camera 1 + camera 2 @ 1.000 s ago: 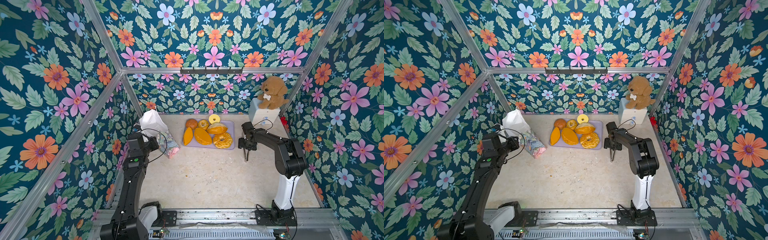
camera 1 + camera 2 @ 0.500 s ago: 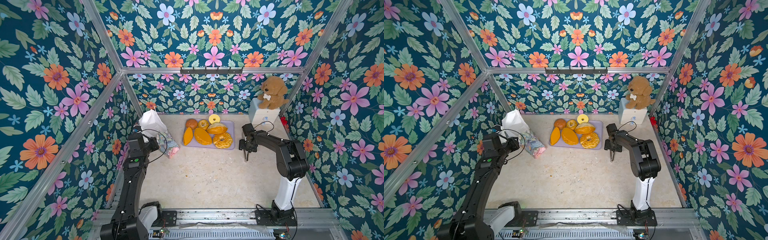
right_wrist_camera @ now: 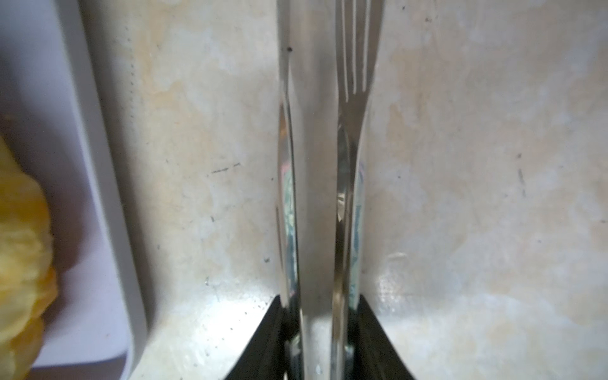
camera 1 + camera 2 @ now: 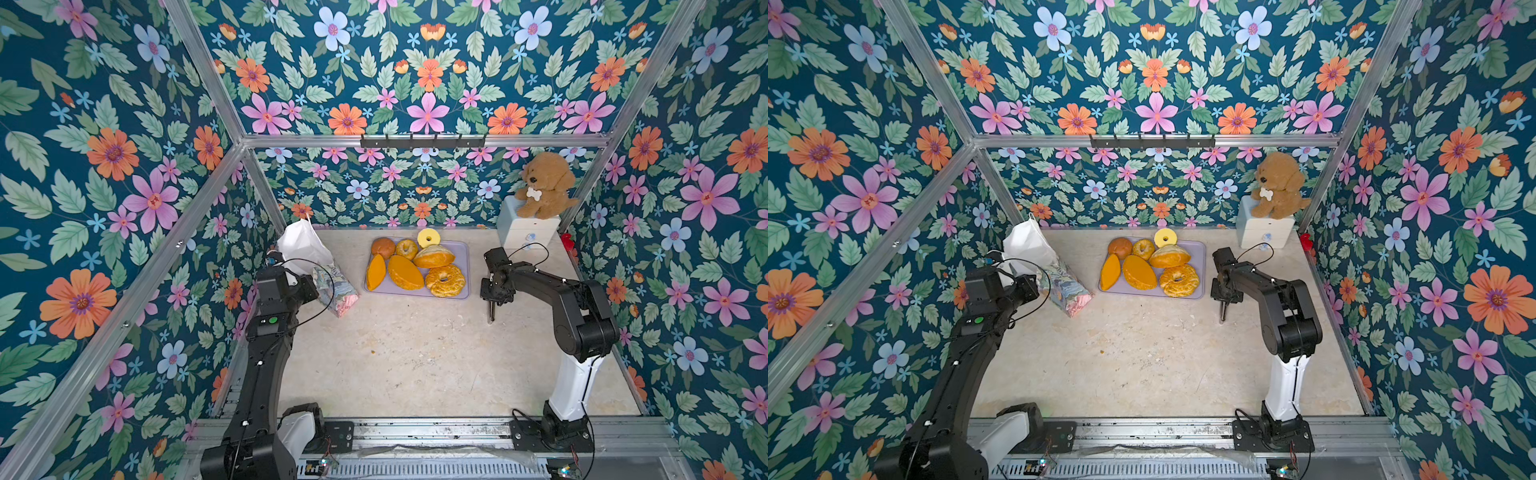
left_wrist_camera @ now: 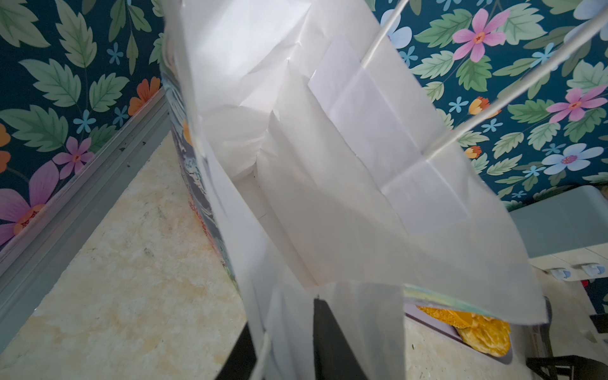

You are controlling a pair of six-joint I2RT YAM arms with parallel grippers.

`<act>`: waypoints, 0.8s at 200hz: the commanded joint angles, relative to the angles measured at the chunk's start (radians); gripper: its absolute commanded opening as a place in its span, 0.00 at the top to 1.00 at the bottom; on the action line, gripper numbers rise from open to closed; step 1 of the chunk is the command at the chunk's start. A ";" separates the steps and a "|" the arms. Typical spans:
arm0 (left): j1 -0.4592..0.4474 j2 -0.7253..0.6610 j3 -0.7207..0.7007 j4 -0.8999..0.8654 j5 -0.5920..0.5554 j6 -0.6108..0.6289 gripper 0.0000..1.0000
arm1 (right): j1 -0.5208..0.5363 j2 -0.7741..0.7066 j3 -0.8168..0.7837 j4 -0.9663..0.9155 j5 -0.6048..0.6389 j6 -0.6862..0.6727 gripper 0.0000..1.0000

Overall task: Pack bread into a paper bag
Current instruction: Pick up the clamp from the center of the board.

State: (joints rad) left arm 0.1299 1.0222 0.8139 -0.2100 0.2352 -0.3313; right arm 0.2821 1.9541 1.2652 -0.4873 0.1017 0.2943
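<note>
L: my left pincer (image 5: 283,316) clamps the paper bag (image 4: 305,249) by its rim, just beside the lavender tray (image 4: 462,253) | R: my right pincer (image 3: 320,299) squeezes metal tongs (image 3: 348,164) narrow, tips possibly touching the table (image 4: 415,353) beside the tray | bread (image 4: 405,272) all on tray, knobbly ring (image 4: 444,280) nearest the tongs | plush dog (image 4: 544,183) atop drawer box (image 4: 523,232), far corner

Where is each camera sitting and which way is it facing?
Top views: high above the arm bases, looking forward and down; left arm, right arm, tray, bread, paper bag.
Left wrist: looks into the paper bag; left gripper pinches its rim.
Right wrist: looks down the tongs at the table; right gripper holds them.
Shared: both wrist views catch the tray.
</note>
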 commanded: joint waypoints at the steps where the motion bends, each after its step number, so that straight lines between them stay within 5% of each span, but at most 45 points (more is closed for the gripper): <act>1: -0.001 -0.002 -0.002 0.006 0.004 0.009 0.71 | 0.003 0.005 -0.026 -0.082 -0.078 0.013 0.66; 160: 0.001 -0.011 -0.009 0.010 0.015 0.007 0.71 | -0.006 -0.266 -0.261 0.137 -0.413 -0.009 0.68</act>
State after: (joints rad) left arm 0.1299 1.0103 0.8051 -0.2096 0.2386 -0.3317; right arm 0.2821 1.7306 1.0412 -0.4160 -0.2615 0.2943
